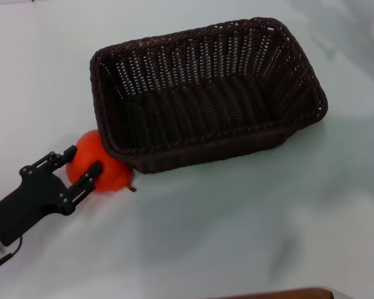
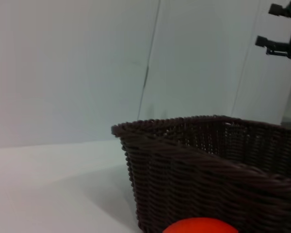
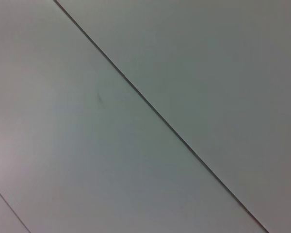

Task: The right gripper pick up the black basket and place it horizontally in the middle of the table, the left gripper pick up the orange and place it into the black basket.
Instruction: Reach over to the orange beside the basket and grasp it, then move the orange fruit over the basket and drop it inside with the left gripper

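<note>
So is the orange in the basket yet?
Not yet. The orange sits on the table against the basket, between the left gripper fingers.
</note>
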Motion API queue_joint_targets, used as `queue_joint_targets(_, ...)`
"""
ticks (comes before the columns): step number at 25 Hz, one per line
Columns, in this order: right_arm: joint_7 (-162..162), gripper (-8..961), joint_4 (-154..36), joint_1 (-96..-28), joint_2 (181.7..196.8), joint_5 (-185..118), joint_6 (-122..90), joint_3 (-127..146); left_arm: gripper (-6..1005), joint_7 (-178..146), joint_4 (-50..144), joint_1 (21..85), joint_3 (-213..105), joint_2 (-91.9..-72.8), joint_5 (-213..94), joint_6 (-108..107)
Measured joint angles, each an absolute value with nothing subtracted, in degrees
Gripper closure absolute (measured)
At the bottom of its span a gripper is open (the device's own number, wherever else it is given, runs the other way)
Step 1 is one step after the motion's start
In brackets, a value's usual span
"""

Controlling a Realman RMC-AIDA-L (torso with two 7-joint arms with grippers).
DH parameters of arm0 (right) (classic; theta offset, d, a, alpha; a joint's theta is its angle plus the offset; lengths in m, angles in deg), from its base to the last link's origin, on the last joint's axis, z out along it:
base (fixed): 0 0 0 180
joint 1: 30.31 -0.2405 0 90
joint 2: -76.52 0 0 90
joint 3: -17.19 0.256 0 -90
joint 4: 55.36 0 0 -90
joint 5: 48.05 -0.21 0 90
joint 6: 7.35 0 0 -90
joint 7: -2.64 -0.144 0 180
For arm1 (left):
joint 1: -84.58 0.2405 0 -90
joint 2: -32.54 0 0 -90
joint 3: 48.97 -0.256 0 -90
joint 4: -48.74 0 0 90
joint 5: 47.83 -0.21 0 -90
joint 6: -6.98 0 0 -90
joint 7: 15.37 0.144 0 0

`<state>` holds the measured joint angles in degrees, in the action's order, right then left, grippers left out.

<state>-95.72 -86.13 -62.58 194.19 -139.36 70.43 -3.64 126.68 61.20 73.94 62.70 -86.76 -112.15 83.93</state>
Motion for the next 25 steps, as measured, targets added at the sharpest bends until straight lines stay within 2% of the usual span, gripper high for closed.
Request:
queue_joint_targets(5, -95.6, 28, -85.9, -62.6, 194.0, -139.4, 70.0, -3.6, 419, 126.7, 61.5, 74.1, 63.1, -86.85, -112.2, 83.9)
queue_joint_targets(11, -95.6, 28, -85.8, -62.9, 193.98, -139.4, 68.9, -3.6, 652, 126.8, 61.8, 74.3, 63.3, -86.83, -111.8, 84.6)
queue_joint_targets(20, -95.1, 28, -85.8, -63.1, 194.02, -140.7, 68.8, -3.6, 721, 126.6, 62.4, 77.9, 80.8, -86.43, -111.7, 93.9)
queue_joint_targets(25, -94.3, 28, -85.6, -63.1, 194.12, -141.5, 68.8, -3.6, 767, 122.7, 63.2, 78.3, 92.4, -87.3, -111.6, 99.8)
